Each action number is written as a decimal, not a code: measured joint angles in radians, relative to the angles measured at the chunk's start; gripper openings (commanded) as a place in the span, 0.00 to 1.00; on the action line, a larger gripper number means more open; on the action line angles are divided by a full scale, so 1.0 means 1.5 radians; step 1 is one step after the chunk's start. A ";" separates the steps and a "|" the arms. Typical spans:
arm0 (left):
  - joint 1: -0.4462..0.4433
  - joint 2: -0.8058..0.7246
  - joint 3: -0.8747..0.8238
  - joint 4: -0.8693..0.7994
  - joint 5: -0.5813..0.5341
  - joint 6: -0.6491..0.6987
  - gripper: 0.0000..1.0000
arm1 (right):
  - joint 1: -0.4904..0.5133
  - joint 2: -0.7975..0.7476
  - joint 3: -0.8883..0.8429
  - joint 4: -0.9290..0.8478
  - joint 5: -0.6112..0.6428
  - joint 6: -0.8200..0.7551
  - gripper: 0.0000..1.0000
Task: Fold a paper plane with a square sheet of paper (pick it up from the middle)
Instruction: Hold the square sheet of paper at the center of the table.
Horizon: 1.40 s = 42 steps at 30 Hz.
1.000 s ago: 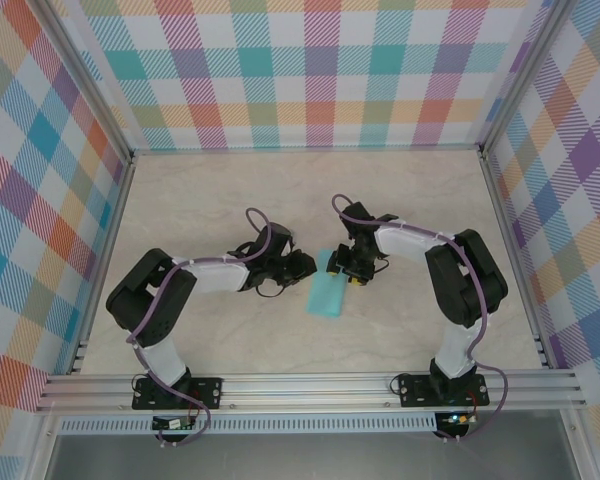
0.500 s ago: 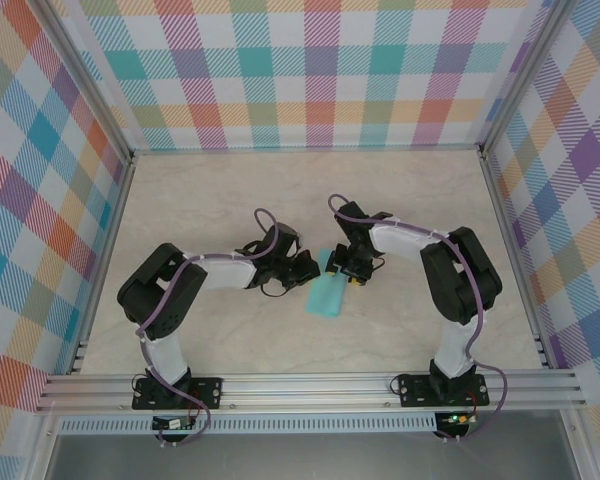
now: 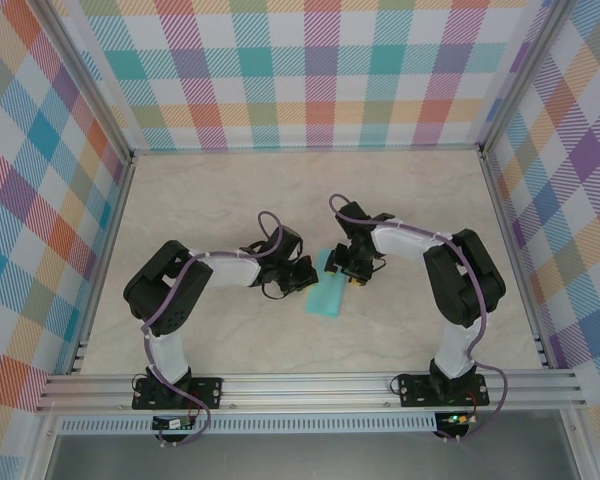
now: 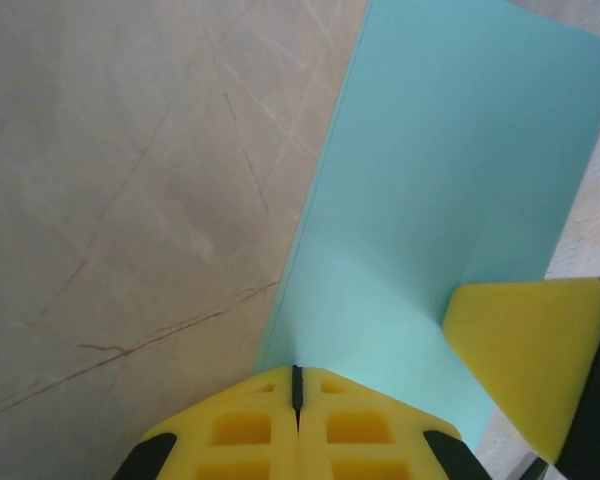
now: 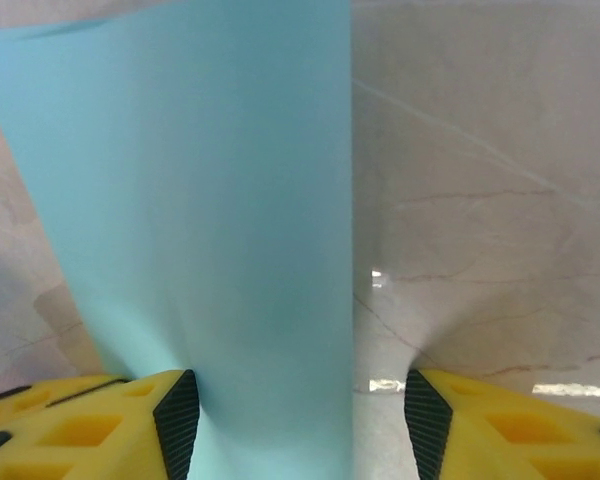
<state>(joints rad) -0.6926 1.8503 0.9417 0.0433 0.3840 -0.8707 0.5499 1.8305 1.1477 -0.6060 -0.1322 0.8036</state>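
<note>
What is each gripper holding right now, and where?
Left gripper is shut, apparently pinching the folded turquoise paper at its edge, about midway along. Right gripper is open astride it, holding nothing.

Bright even light, soft shadows, wrist close-ups slightly blurred

Ahead of the left pincer [image 4: 295, 385], the square sheet of paper [image 4: 440, 180] is looking thin, matt and smooth. Beside the right pincer [image 5: 298, 400], the tabletop [image 5: 480, 200] is showing a glossy, veined stone-like finish, and the pads [image 5: 510, 425] are looking black and ribbed.
</note>
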 measured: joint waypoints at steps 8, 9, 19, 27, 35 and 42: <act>-0.001 0.000 0.006 -0.011 -0.005 0.005 0.00 | 0.000 -0.050 -0.040 -0.015 -0.030 -0.005 0.58; -0.001 0.000 0.006 -0.012 -0.005 0.006 0.00 | 0.000 -0.050 -0.046 -0.013 -0.037 -0.007 0.57; -0.001 0.001 0.015 -0.029 -0.008 0.015 0.00 | 0.000 -0.034 -0.057 -0.008 -0.064 -0.027 0.50; -0.001 0.002 0.035 -0.059 -0.013 0.021 0.00 | 0.000 -0.017 -0.049 -0.020 -0.057 -0.020 0.48; -0.001 0.001 0.061 -0.064 -0.019 0.023 0.03 | 0.000 -0.005 -0.037 -0.034 -0.053 -0.014 0.48; -0.001 -0.003 0.061 -0.064 -0.043 0.022 0.05 | 0.000 0.007 -0.023 -0.048 -0.052 -0.003 0.49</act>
<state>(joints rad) -0.6937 1.8462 1.0328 -0.0532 0.3191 -0.8371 0.5499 1.8404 1.1126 -0.6785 -0.2108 0.7994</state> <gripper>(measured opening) 0.051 0.491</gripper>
